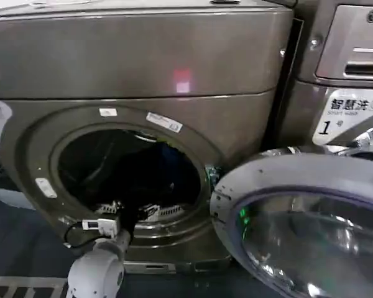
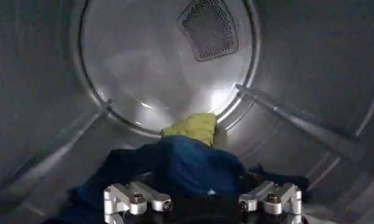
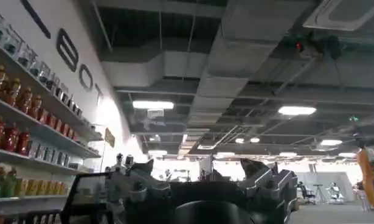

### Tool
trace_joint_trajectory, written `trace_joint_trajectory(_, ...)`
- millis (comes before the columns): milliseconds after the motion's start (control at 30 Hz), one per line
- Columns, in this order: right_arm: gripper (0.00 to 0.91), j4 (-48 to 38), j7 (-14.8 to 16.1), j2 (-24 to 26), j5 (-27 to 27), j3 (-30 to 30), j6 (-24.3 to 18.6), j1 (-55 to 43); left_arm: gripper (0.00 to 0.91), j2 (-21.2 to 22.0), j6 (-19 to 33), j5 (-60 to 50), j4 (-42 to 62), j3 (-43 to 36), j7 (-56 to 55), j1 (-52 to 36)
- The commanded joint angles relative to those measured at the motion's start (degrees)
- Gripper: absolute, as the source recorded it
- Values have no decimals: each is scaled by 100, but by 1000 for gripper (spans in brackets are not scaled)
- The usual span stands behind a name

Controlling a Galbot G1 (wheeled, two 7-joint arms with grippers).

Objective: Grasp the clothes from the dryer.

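The dryer (image 1: 137, 93) is a large bronze-grey machine of brushed sheet metal, with a plain front panel carrying a small red light (image 1: 182, 81) and a wide round porthole (image 1: 129, 171) ringed by a smooth pressed collar. Just beside it stands a second machine (image 1: 342, 74) with a light-grey control panel and a white sticker marked "1" (image 1: 348, 115). The dryer's door (image 1: 304, 223), a round frame of pale plastic around domed glass, is swung open to the right of the porthole and takes up the space before the second machine; the left side of the opening is free. The floor (image 1: 18, 242) in front is dark.

Inside, the drum (image 2: 53, 91) is a smooth, dull-shining steel cylinder with raised ribs along its wall, a circular back plate and a perforated vent (image 2: 209, 27) in that plate. The clothes (image 2: 193, 167) lie on the bottom of the drum: a soft, rumpled heap of dark navy-blue fabric, with a smaller yellow-green garment (image 2: 191, 128) touching its far edge against the back plate's rim.

The left gripper (image 2: 202, 204) is reached in through the porthole and hangs low over the near side of the heap, its metal fingers (image 2: 135, 198) spread wide with the navy fabric between and beyond them.

The right gripper (image 3: 205, 195) points up at a ceiling of exposed ducts and strip lights, near a wall of shelves with bottles (image 3: 16, 109); its jaws stand apart, holding nothing.
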State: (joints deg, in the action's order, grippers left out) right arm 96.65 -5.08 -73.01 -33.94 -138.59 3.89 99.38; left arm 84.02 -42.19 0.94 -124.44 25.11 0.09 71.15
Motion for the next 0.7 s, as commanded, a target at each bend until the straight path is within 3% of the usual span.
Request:
trace_joint_trajectory(33,907,52,-15,-3,25,39,14,-9,907,8,-281,1,33,1,-44,-22)
trace_joint_trajectory(367,907,29,146,3,14,107,-193,-44,907,113,-281,22,377,9,-276,-345)
trace_joint_trajectory(700,907,71,147,56,20,268,-198,-146,907,260,-281,-54,1812,-11,-148,-1396)
